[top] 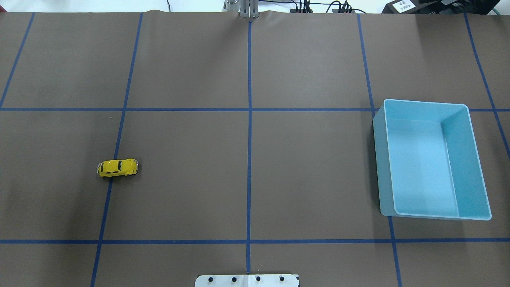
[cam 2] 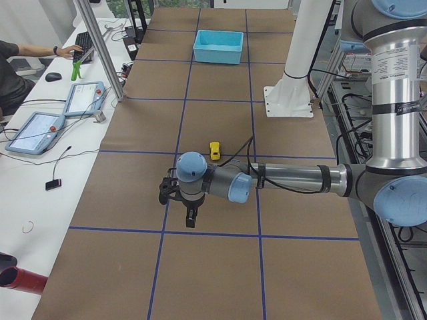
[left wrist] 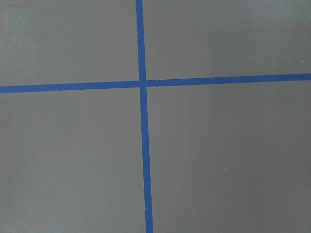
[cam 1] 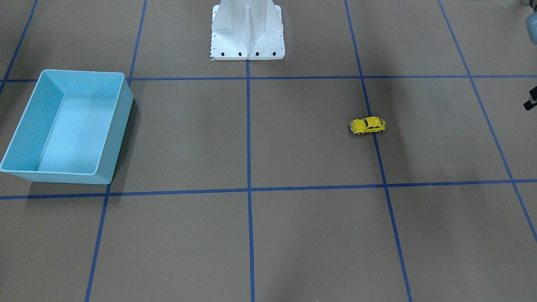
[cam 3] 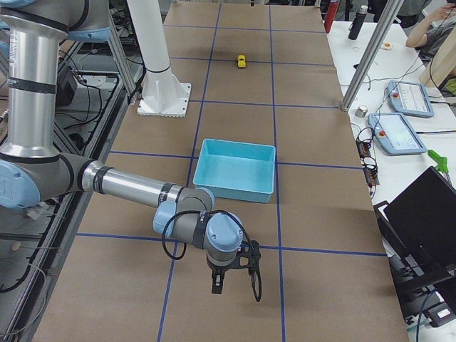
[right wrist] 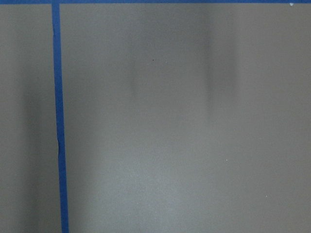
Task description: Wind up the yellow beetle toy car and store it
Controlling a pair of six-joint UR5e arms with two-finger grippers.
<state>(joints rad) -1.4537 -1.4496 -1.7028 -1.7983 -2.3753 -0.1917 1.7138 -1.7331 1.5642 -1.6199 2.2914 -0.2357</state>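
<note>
- Front-facing: the tiny bright yellow Beetle-shaped toy car (cam 1: 368, 125) stands on its wheels on the brown table with the blue tape grid (cam 1: 302, 138). It sits across a tape line on my left half. The light blue rectangular plastic bin (cam 1: 119, 126) is on my right half, well apart from the car. The white metal mount base (cam 1: 247, 37) is at the far centre.
- Overhead: car (top: 118, 168) on the left, side-on, over the tape line. Bin (top: 380, 159) on the right.
- Exterior left: my left gripper (cam 2: 191, 219) hangs pointing down over the table, near the car (cam 2: 215, 150) but not touching it. I cannot tell how far it is open. Bin (cam 2: 218, 50) at the far end.
- Exterior right: my right gripper (cam 3: 217, 285) points down over the table, near the bin (cam 3: 239, 187) but apart from it. I cannot tell its opening either. Car (cam 3: 241, 61) far off.
- Left wrist: bare table, two tape lines crossing.
- Right wrist: bare table, one tape line at the left, another along the top.
</note>
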